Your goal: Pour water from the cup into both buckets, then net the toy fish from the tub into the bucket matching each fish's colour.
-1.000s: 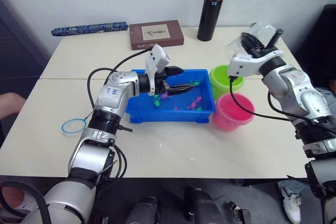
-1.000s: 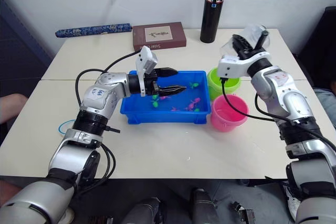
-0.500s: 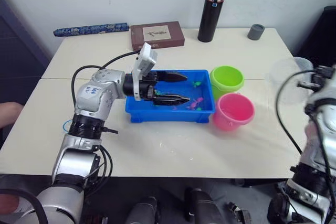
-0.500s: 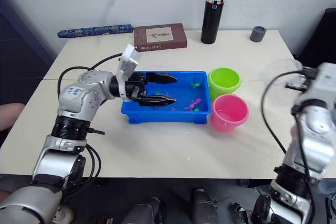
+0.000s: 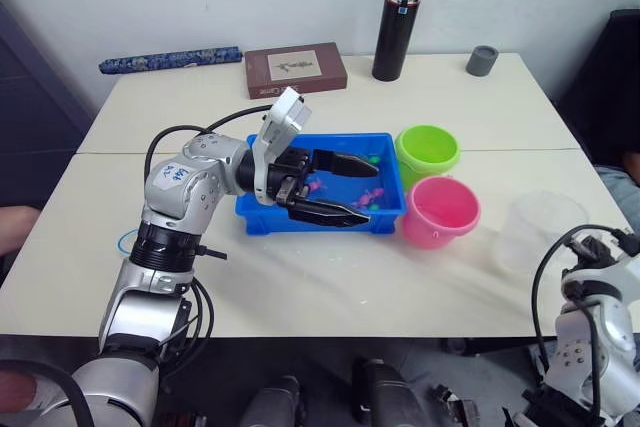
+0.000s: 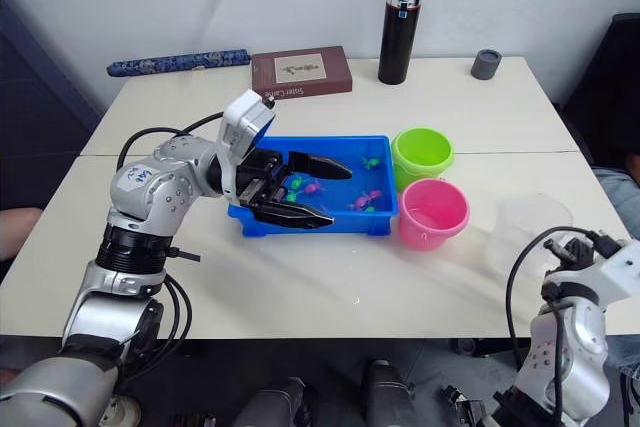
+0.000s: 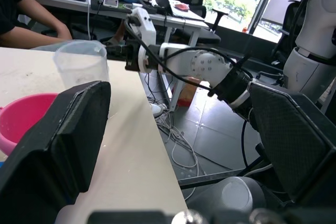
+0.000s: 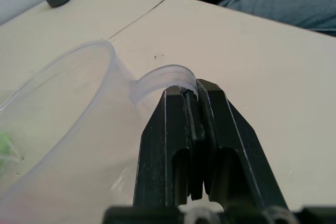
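Held upright in the air near the table's right edge, at about four o'clock from the pink bucket (image 5: 441, 211), the cup (image 5: 538, 231) has its handle pinched between the closed fingers of the right gripper (image 8: 192, 109). The left gripper (image 5: 334, 189) hovers over the tub (image 5: 302, 221), its fingers spread wide and holding nothing. The green bucket (image 5: 428, 151) sits at twelve o'clock from the pink one. The net (image 5: 126, 242) lies at nine o'clock from the tub.
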{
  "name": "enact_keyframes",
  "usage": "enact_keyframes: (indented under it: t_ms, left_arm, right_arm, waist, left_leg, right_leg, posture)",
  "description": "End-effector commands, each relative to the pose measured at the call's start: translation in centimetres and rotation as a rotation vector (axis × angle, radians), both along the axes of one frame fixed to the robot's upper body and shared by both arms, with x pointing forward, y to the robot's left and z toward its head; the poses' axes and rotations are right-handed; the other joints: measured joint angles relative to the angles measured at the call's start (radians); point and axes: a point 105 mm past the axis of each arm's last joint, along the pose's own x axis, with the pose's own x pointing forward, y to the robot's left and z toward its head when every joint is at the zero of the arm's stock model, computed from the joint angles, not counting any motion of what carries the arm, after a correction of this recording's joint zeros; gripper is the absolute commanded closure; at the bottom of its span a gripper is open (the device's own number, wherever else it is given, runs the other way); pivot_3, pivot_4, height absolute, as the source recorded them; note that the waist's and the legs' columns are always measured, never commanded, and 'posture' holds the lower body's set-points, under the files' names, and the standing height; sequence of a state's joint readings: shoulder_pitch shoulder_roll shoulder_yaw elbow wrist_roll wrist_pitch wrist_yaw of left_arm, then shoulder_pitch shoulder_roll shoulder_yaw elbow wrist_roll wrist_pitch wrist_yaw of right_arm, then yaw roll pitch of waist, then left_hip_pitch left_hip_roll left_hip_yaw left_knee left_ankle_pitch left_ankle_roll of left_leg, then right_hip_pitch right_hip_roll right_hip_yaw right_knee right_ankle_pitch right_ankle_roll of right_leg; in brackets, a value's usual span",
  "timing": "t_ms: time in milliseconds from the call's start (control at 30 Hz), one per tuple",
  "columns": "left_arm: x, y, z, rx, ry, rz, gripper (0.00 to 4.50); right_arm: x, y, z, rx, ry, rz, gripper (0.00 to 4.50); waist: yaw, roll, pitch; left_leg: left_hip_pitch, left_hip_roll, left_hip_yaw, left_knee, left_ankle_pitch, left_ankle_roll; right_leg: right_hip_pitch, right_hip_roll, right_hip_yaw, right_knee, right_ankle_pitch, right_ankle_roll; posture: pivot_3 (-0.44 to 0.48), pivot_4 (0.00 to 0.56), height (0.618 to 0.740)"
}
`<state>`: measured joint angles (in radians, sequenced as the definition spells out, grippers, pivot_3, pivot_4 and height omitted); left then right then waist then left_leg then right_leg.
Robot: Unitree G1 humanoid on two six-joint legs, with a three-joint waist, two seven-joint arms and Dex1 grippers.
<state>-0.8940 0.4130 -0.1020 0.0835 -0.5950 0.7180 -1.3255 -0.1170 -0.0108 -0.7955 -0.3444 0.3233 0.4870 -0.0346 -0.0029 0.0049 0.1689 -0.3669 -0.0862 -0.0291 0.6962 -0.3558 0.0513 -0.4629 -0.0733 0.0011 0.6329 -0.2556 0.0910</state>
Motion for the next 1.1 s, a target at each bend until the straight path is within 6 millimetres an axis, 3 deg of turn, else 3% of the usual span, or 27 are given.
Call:
enact_keyframes:
  t_ms: [33, 233, 433, 500, 600, 700, 833, 900, 1033, 1100]
  left_arm:
    - [-0.6, -0.3, 1.3, -0.022, -0.042, -0.032, 0.0]
    - [-0.3, -0.5, 1.4, -0.025, -0.033, -0.041, 0.0]
    - [0.2, -0.4, 1.2, -0.037, -0.016, -0.024, 0.0]
    - [0.6, -0.2, 1.2, -0.043, -0.017, 0.01, 0.0]
    - [1.7, 0.7, 1.1, -0.059, -0.018, 0.134, 0.0]
    - [3.0, 3.4, 0.5, -0.082, -0.012, 0.327, 0.0]
    - [3.3, 7.4, -1.6, -0.057, 0.018, 0.537, 0.0]
    - [2.7, 10.6, -3.9, 0.01, 0.025, 0.694, 0.0]
    - [0.3, 15.2, -6.7, 0.127, 0.039, 0.903, 0.0]
    - [-1.7, 19.3, -8.7, 0.212, 0.069, 1.078, 0.0]
  right_arm:
    - [-1.3, -0.1, 0.2, -0.039, -0.023, -0.037, 3.0]
    - [-5.6, 0.6, 0.5, -0.164, 0.061, -0.055, 0.05]
    - [-7.1, 1.9, 4.2, -0.433, 0.159, 0.078, 0.05]
    - [-6.8, 2.3, 6.3, -0.506, 0.145, 0.14, 0.05]
    - [-4.7, 4.1, 11.2, -0.592, 0.029, 0.364, 0.05]
    - [-1.5, 8.5, 13.7, -0.6, -0.022, 0.763, 0.05]
    - [0.5, 14.2, 14.5, -0.582, -0.049, 1.153, 0.05]
    - [1.7, 17.4, 14.3, -0.554, -0.077, 1.343, 0.05]
    - [2.8, 21.3, 13.3, -0.57, -0.077, 1.579, 0.05]
    - [3.4, 23.3, 12.9, -0.577, -0.099, 1.696, 0.05]
  waist:
    - [0.002, 0.0, 0.0]
    - [0.002, 0.001, 0.0]
    - [0.0, 0.001, -0.001]
    - [0.003, 0.001, 0.0]
    - [0.0, 0.001, 0.0]
    - [-0.01, 0.0, 0.0]
    - [-0.01, -0.008, 0.004]
    - [-0.011, -0.009, 0.004]
    - [-0.012, -0.009, 0.004]
    - [-0.006, -0.01, 0.004]
  left_leg:
    - [0.0, 0.0, 0.0, 0.0, 0.0, 0.0]
    - [0.0, 0.0, 0.0, 0.0, 0.0, 0.0]
    - [0.001, 0.0, 0.001, 0.0, 0.0, 0.0]
    - [0.001, 0.0, 0.001, 0.0, 0.0, 0.0]
    - [0.002, -0.001, 0.002, 0.001, 0.0, 0.001]
    - [0.005, 0.0, 0.004, 0.0, 0.0, 0.002]
    - [0.02, 0.006, 0.003, -0.013, 0.001, 0.0]
    - [0.02, 0.01, 0.001, -0.013, -0.001, -0.004]
    - [0.015, 0.011, 0.002, -0.013, -0.002, -0.004]
    - [0.013, 0.011, 0.002, -0.012, -0.003, -0.003]
  right_leg:
    - [0.0, 0.0, 0.0, 0.0, 0.0, 0.0]
    - [0.0, 0.0, 0.0, 0.0, 0.0, 0.0]
    - [0.001, 0.001, 0.002, -0.004, 0.0, 0.0]
    - [0.001, 0.001, 0.002, -0.004, 0.0, 0.0]
    - [0.002, 0.0, 0.004, -0.004, 0.0, 0.001]
    - [0.004, 0.0, 0.004, -0.005, 0.0, 0.001]
    - [0.015, 0.003, 0.002, -0.009, -0.002, -0.003]
    - [0.016, 0.008, 0.001, -0.011, -0.002, -0.004]
    - [0.013, 0.008, 0.001, -0.011, -0.002, -0.005]
    - [0.011, 0.008, 0.001, -0.013, -0.002, -0.005]
  posture:
    - [0.0, 0.15, 0.74]
    - [0.0, 0.15, 0.74]
    - [0.0, 0.15, 0.74]
    - [0.0, 0.15, 0.74]
    - [0.0, 0.15, 0.74]
    - [0.0, 0.15, 0.74]
    - [0.0, 0.15, 0.74]
    - [0.0, 0.15, 0.74]
    - [0.0, 0.15, 0.74]
    - [0.0, 0.15, 0.74]
